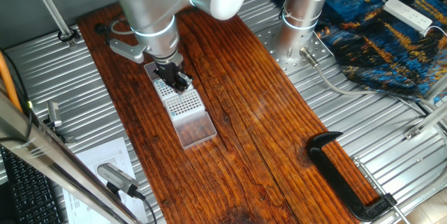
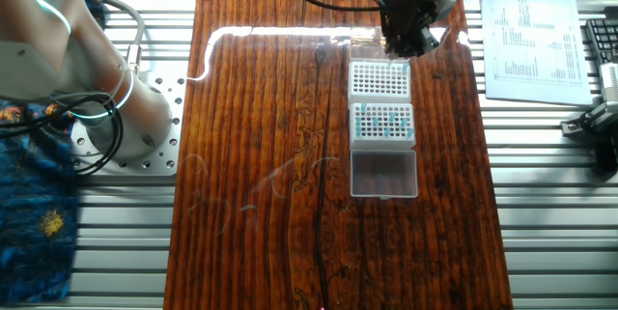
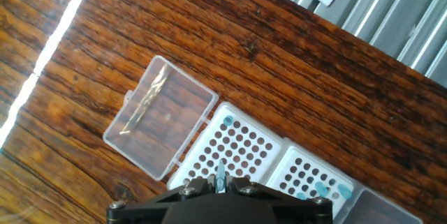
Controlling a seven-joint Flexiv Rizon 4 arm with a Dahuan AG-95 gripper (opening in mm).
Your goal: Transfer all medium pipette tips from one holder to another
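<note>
- Dark reddish wood worktop (image 2: 261,155) is carrying everything, with the whole setup sitting toward one long edge.
- Silver arm (image 1: 147,8) is leaning in over that edge, hanging above the far end of the row of boxes.
- Two white holders are sitting end to end and touching: a mostly bare holder (image 2: 379,78) right under the hand, and a fuller holder (image 2: 383,122) next to it.
- Clear lid (image 2: 384,173) is lying open beyond the fuller holder. The hand view is showing a second clear lid on the other end too.
- Black fingers (image 3: 221,178) are looking pinched almost closed, with what I'm reading as one slim tip sticking out between them. It's tiny, so I'm not totally sure.
- Medium pipette tips (image 2: 384,125) are nearly all sitting in the fuller holder as teal dots. The hand view is showing just one teal dot (image 3: 228,121) in a corner of the bare holder.
- So I'm guessing we're barely getting started: one placed, maybe one in transit, and basically the whole batch is waiting to be moved.
</note>
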